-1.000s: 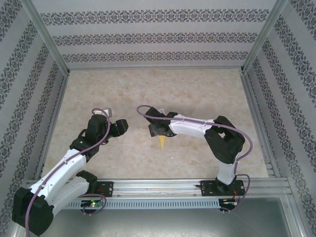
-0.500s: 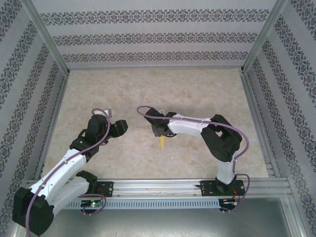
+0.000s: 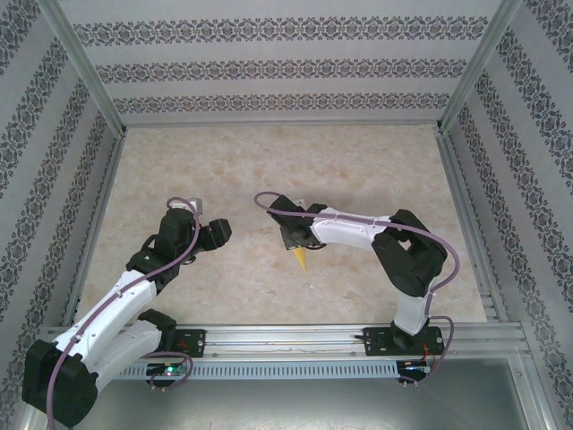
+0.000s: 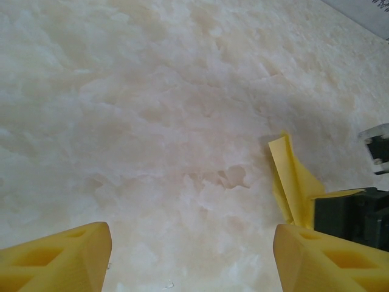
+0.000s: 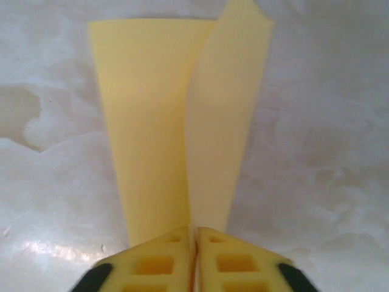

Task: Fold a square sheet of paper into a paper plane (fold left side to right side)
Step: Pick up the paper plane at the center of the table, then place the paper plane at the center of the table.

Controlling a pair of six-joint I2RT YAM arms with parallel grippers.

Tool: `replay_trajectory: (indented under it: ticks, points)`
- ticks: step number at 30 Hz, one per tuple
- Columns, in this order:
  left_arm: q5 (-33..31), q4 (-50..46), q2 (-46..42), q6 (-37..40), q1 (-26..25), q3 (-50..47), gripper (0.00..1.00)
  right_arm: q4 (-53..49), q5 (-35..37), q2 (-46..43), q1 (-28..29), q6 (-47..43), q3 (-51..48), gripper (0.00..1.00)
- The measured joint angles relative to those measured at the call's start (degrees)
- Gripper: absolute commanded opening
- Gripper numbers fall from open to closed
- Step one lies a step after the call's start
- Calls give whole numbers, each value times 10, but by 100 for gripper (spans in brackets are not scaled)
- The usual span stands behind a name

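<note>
The paper plane [image 5: 182, 121] is pale yellow; the right fingers [image 5: 159, 264] and left fingers [image 4: 55, 255] are deeper yellow. The desk [image 3: 269, 161] is cream, marbled. The walls [image 3: 269, 67] are white with dark floral bands. The arms [image 3: 116, 312] are white and black.

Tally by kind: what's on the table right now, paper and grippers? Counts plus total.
Paper plane: 1 (yellow, folded, with a centre crease)
Grippers: 2 (left gripper open over the bare table; right gripper shut on the paper plane's middle)
Total: 3
</note>
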Motion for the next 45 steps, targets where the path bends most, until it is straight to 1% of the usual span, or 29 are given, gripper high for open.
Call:
replay_trajectory:
  ticks: [1, 6, 9, 12, 16, 19, 22, 25, 28, 32, 38, 41, 45]
  points:
    - [0, 0, 0, 0, 0, 0, 71, 0, 0, -8, 0, 1, -3, 0]
    - [2, -2, 0, 0, 0, 0, 71, 7, 0, -56, -7, -1, -22, 0]
    - [7, -2, 0, 0, 0, 1, 71, 22, -14, -95, -20, -1, -49, 0]
    - [18, -1, 0, -1, 0, 2, 71, 61, -56, -149, -46, 0, -92, 0]
    - [32, 7, 0, -6, 0, 2, 71, 153, -144, -218, -101, 19, -172, 0]
    - [40, 17, 0, -12, 2, 2, 71, 231, -213, -239, -139, 46, -229, 0]
    - [50, 27, 4, -19, 4, 2, 71, 315, -274, -235, -163, 81, -279, 0]
    - [60, 36, 12, -24, 4, 2, 70, 387, -316, -211, -169, 117, -309, 0]
    - [69, 45, 19, -30, 4, 2, 70, 447, -337, -172, -168, 143, -316, 0]
    - [77, 47, 24, -33, 4, 2, 70, 512, -348, -127, -168, 168, -324, 0]
    - [80, 49, 26, -33, 4, 2, 69, 548, -347, -104, -168, 180, -338, 1]
    - [80, 49, 28, -33, 4, 2, 69, 552, -345, -104, -168, 180, -341, 5]
    - [80, 52, 33, -33, 4, 2, 69, 552, -343, -104, -168, 180, -341, 9]
